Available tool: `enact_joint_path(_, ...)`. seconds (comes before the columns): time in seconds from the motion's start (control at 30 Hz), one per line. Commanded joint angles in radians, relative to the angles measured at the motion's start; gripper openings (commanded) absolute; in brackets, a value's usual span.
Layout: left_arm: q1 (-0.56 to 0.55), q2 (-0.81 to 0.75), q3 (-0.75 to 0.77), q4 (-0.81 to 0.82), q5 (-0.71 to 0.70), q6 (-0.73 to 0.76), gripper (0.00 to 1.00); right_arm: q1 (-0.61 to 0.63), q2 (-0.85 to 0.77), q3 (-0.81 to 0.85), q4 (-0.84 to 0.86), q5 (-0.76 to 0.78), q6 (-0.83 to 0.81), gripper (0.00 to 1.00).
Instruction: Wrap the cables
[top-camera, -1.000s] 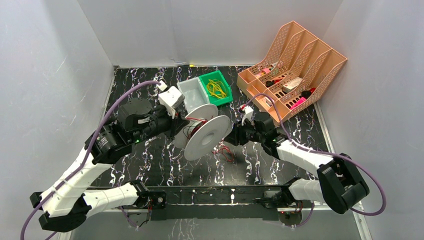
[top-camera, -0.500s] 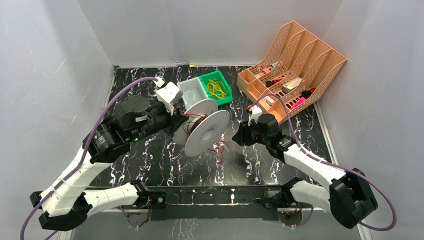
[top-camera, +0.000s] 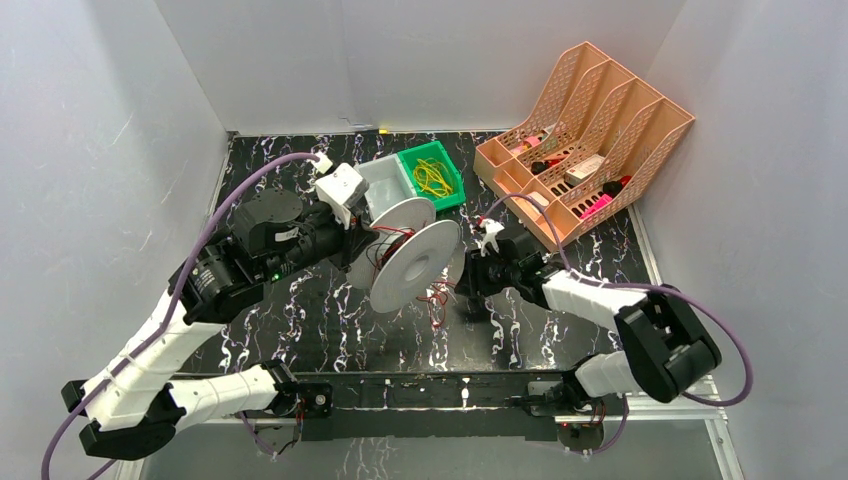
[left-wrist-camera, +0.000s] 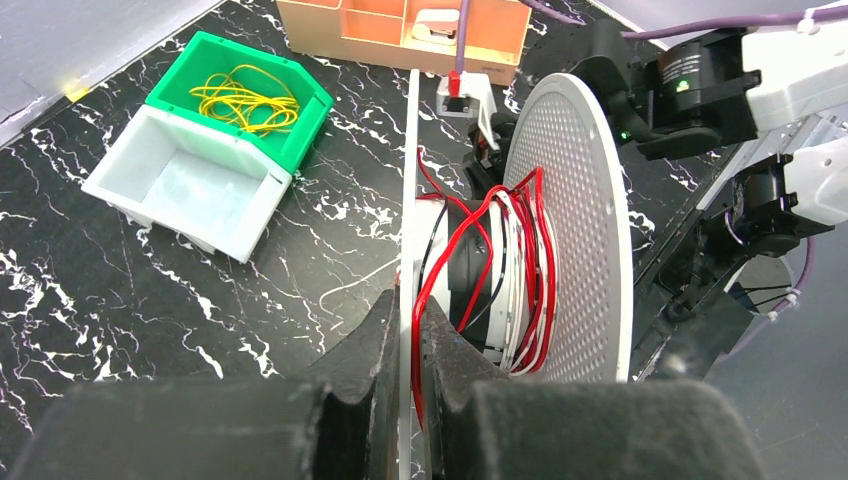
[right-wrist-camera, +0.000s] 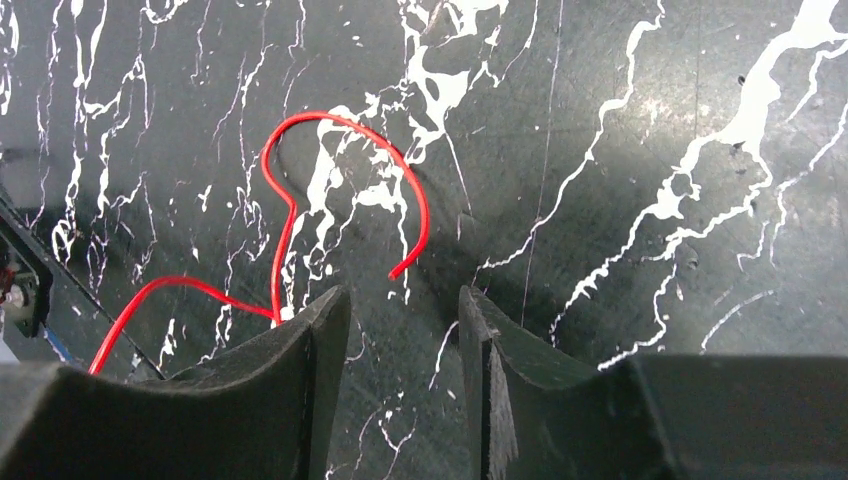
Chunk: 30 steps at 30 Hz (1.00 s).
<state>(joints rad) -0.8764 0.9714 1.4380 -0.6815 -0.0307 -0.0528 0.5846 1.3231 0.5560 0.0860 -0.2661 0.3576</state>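
A white two-flange spool (top-camera: 410, 262) hangs tilted above the table with red and white wire wound on its hub (left-wrist-camera: 520, 260). My left gripper (top-camera: 352, 240) is shut on the edge of the spool's near flange (left-wrist-camera: 408, 330), with a red strand pinched beside it. The red cable's loose end (top-camera: 437, 300) lies in curls on the black table below the spool. My right gripper (top-camera: 464, 282) is open and empty, low over the table. In the right wrist view the cable's free tip (right-wrist-camera: 395, 272) lies just ahead of the gap between its fingers (right-wrist-camera: 400, 335).
A green bin (top-camera: 447, 192) with a yellow wire tangle and a white bin (top-camera: 380, 185) stand behind the spool. An orange file rack (top-camera: 585, 130) stands at the back right. A black rail (top-camera: 430, 392) runs along the near edge. Grey walls close in on three sides.
My right gripper drew off to the right, then came back left and lower, towards the red cable's loose end. The left gripper and spool shifted only slightly.
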Motion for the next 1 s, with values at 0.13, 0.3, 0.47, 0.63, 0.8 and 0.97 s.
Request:
enact_joint_path(0.13, -0.002, -0.008, 0.061, 0.073, -0.003, -0.011, 0.0, 0.002, 0.108, 0.086, 0.126, -0.03, 0.029, 0.53)
enact_joint_path(0.3, -0.003, -0.008, 0.053, 0.071, -0.016, -0.011, 0.0, 0.003, 0.16, 0.099, 0.14, -0.035, 0.022, 0.5)
enact_joint_path(0.47, -0.002, 0.001, 0.056, 0.072, -0.024, -0.009, 0.0, 0.003, 0.192, 0.11, 0.133, -0.042, 0.01, 0.4)
enact_joint_path(0.63, -0.001, 0.011, 0.058, 0.072, -0.034, -0.007, 0.0, 0.003, 0.198, 0.102, 0.126, -0.037, 0.001, 0.25)
enact_joint_path(0.8, -0.002, 0.023, 0.052, 0.087, -0.086, -0.015, 0.0, 0.003, 0.184, 0.093, 0.108, -0.041, -0.003, 0.0)
enact_joint_path(0.97, -0.001, 0.063, 0.05, 0.137, -0.311, -0.053, 0.0, 0.005, 0.115, 0.065, 0.058, -0.058, 0.0, 0.0)
